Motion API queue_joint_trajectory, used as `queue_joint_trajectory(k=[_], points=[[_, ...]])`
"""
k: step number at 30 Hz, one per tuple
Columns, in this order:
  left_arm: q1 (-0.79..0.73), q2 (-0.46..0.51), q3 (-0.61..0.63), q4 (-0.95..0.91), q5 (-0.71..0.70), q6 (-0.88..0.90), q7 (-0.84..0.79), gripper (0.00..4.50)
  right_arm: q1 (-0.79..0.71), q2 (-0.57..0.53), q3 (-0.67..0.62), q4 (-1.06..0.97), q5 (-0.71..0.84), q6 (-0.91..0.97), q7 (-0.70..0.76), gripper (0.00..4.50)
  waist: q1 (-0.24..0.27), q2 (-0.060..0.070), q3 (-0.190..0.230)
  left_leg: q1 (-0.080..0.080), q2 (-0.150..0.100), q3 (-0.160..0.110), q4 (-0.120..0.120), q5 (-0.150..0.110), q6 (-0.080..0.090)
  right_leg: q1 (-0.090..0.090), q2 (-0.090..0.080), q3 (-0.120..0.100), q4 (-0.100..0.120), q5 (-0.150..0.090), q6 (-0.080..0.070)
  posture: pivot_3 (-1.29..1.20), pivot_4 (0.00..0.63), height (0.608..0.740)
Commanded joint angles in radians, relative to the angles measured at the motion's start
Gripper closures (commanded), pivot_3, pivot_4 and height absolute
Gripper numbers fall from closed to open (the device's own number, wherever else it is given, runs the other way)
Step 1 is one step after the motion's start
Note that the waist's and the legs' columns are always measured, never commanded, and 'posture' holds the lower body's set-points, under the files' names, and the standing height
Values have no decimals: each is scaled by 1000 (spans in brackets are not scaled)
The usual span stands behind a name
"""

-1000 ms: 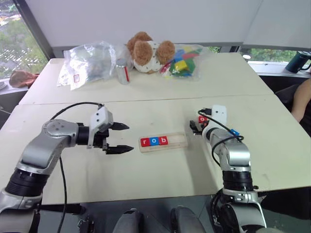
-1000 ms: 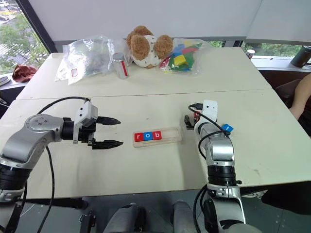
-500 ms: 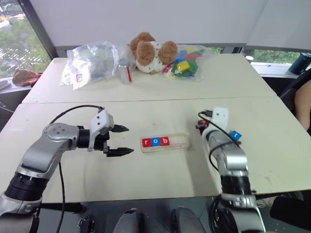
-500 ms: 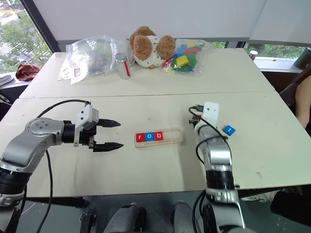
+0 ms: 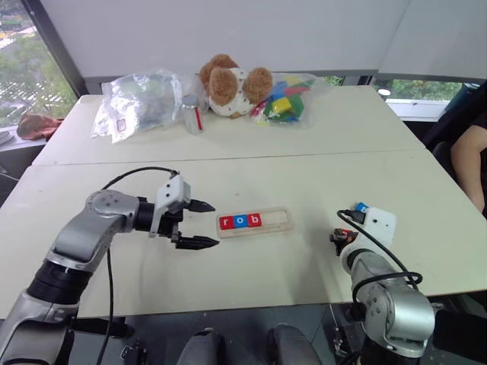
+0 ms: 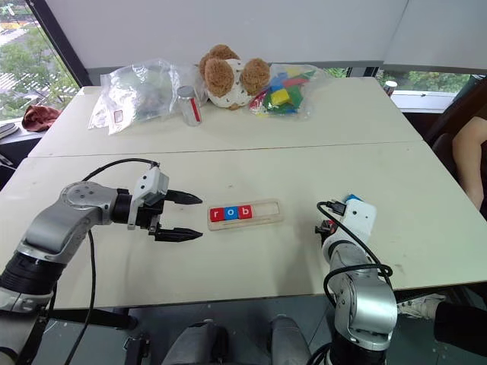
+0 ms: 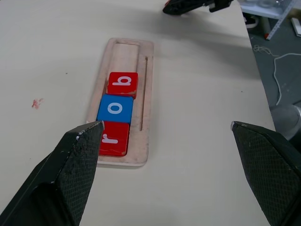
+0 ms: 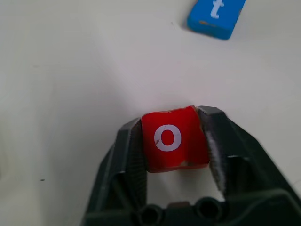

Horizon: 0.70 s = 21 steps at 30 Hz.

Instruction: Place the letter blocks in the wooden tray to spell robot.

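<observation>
Across the pale table (image 5: 251, 167), the right gripper (image 8: 171, 141) has pulled back toward the robot clamping the red o block (image 8: 173, 138), so it is ready for the wooden tray (image 5: 274, 221) after r, o, b, while the left gripper (image 5: 199, 224) hovers spread beside it.

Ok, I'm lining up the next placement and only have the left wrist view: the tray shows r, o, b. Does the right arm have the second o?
Observer: Yes. The right gripper is shut on a red o tile, held just above the table.
Operator: And the t?
Observer: The blue t tile lies flat on the table beyond the right fingers, not touching them.
Operator: Anything else near the tray?
Observer: Just the open left gripper. A teddy bear and a bag of coloured blocks sit at the far edge, well away from the wooden tray.
</observation>
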Motion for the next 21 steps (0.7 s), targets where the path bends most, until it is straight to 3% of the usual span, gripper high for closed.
queue_joint_trajectory(k=[1,2,3,4,7,11,13,16,21], points=[[-2,5,3,-16,6,-16,-10,0,-18,-4,-4,36,12,-42,15,783,-2,0,0,0,0,0,0,0,0,0,0,0,0,0,0,0,150,740],[2,8,7,-19,5,-16,-10,0,-23,-12,-10,37,16,-38,22,217,-2,0,0,0,0,0,0,0,0,0,0,0,0,0,0,0,150,740],[9,13,13,-24,3,-15,-11,0,-29,-35,-16,32,21,-44,37,61,-2,0,0,0,1,0,0,0,0,0,0,0,0,0,0,0,150,740],[13,17,18,-25,2,-17,-13,0,-35,-63,-18,29,22,-54,53,61,-2,0,0,0,1,0,0,0,0,0,0,0,0,0,0,0,150,740],[25,32,32,-32,-4,-17,-20,0,-82,-327,-44,91,75,-249,284,61,0,2,1,0,0,1,0,0,0,0,0,1,-1,0,0,0,150,740],[8,34,9,-24,0,-30,-47,0,-78,-721,-109,312,336,-529,955,61,8,1,1,0,0,2,0,-2,3,4,0,-1,-6,0,0,0,150,740],[-2,30,1,-17,3,-37,-60,0,-33,-844,-93,410,363,-656,1158,61,11,1,1,1,3,-2,0,-3,5,9,4,-3,-12,0,1,0,150,740],[19,57,-22,-44,24,-72,-107,0,-31,-947,-34,588,325,-828,1306,61,5,0,1,2,5,-3,0,-5,8,11,7,-1,-13,0,0,0,150,740],[35,81,3,-62,7,-71,-124,0,-45,-976,46,701,291,-985,1391,61,3,1,2,3,5,2,1,-5,8,10,4,3,-12,0,0,0,150,740]])
